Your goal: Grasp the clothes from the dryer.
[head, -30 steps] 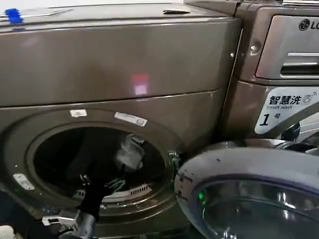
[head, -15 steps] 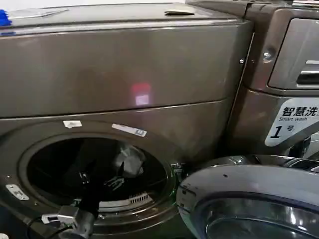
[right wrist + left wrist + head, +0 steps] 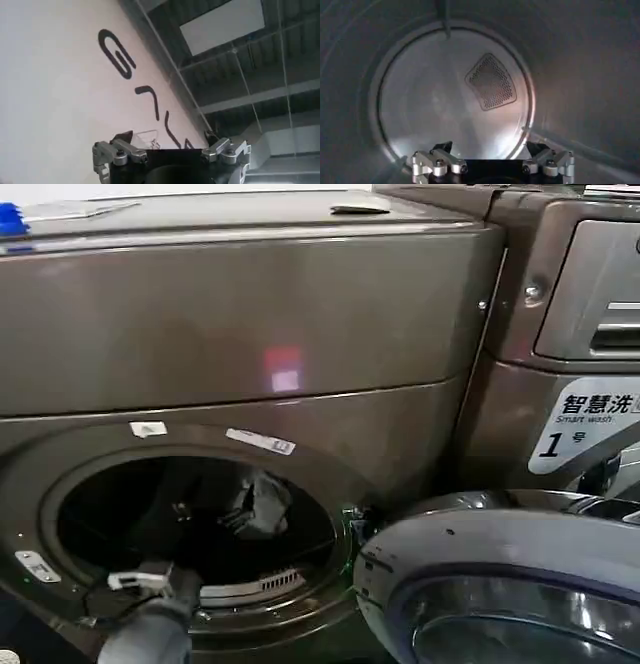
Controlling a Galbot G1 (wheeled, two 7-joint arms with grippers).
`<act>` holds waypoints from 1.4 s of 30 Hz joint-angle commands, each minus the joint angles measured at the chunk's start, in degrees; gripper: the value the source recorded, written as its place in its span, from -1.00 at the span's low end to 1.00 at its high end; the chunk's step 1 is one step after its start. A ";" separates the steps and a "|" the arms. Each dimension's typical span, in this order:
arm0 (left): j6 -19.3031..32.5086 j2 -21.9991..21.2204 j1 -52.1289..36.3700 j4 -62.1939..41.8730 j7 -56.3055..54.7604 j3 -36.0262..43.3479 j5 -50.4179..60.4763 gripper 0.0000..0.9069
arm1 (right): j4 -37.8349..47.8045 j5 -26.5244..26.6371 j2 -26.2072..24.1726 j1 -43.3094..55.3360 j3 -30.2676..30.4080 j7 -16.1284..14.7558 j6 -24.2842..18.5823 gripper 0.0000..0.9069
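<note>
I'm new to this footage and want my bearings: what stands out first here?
The bronze-brown dryer takes up most of the head view, its round dark drum opening low on the left and its grey-rimmed porthole door swung open at lower right. The left gripper, fingers spread, reaches into the drum toward its back wall and a perforated vent.

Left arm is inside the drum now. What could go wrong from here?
1. The left gripper is open, facing the drum's back wall and its perforated vent. No clothes appear ahead of it, so a close here would likely catch nothing.
2. The grey vent sits higher in the dryer opening, above the arm; reaching deeper may hit the wall beneath it.
3. The open door sits beside the opening, so a sideways withdrawal could clip it.
</note>
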State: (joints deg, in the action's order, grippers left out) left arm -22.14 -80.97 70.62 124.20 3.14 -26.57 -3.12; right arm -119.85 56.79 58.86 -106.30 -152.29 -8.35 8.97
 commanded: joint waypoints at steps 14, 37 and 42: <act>4.87 -4.12 -33.03 -41.59 -1.82 2.94 0.45 1.00 | -0.28 -1.42 0.42 0.13 -0.07 -0.41 -0.65 1.00; 8.76 -6.00 -49.75 -66.73 -1.54 4.37 2.98 1.00 | -0.30 -1.34 0.64 0.65 0.29 -1.52 -1.59 1.00; 8.81 -6.24 -52.54 -70.46 -1.14 4.36 3.63 1.00 | -0.19 -1.33 0.66 0.61 0.19 -1.66 -1.74 1.00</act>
State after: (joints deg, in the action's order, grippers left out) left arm -13.79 -86.90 25.76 65.01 1.58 -22.48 -0.31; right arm -120.07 55.47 59.55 -105.71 -152.04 -10.00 7.31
